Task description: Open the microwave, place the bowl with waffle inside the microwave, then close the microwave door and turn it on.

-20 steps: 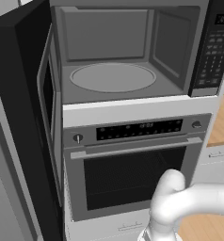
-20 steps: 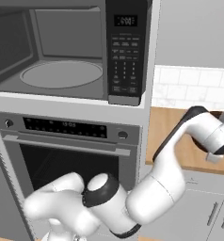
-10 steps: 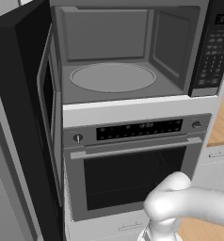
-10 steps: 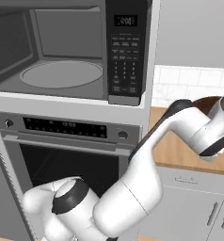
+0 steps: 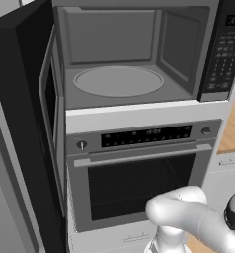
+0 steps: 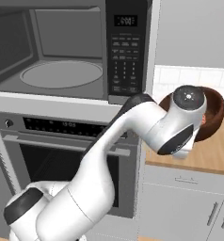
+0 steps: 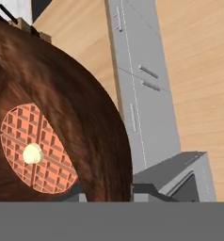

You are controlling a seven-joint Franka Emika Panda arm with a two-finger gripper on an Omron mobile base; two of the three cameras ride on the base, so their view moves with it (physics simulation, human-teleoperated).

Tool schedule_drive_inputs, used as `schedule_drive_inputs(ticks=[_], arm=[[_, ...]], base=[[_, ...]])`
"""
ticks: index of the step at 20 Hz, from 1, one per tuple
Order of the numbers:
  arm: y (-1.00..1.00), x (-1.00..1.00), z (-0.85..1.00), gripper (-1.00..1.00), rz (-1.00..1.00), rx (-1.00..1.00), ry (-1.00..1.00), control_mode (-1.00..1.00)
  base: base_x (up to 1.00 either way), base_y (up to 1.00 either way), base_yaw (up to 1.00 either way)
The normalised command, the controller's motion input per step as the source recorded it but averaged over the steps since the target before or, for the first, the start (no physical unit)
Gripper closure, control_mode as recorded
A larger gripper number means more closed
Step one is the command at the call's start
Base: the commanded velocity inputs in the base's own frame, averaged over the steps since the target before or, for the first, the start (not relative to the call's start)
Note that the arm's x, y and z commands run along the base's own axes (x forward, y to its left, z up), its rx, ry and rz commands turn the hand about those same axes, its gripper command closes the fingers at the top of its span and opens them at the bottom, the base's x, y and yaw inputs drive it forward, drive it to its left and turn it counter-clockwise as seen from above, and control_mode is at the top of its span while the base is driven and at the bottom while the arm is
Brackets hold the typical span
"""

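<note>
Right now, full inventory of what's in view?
built-in microwave with black keypad panel: one, grey cavity with round turntable, above the oven, nothing inside it.
black glass microwave door: one, swung wide open to the left.
silver oven with horizontal handle: one, below the microwave, shut.
deep reddish-brown wooden bowl: one, lifted above the wooden counter, right of the microwave.
orange-tan waffle: one, in the bowl, pale dab on top.
grey cabinet drawers: under the counter.
gripper: shut on the bowl's rim.
</note>
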Motion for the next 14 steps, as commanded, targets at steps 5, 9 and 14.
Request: schedule_drive_inputs(ticks=[5,9,14], arm=[[0.97,-0.2,0.03,1.0,0.15,-0.12,-0.02,-1.0],[1.0,0.0,0.0,1.0,0.32,-0.01,0.0,-1.0],[0.91,-0.03,0.11,1.0,0.28,0.0,0.0,-1.0]], base=[[0.0,0.0,0.0],[0.0,0.0,0.0],[0.0,0.0,0.0]])
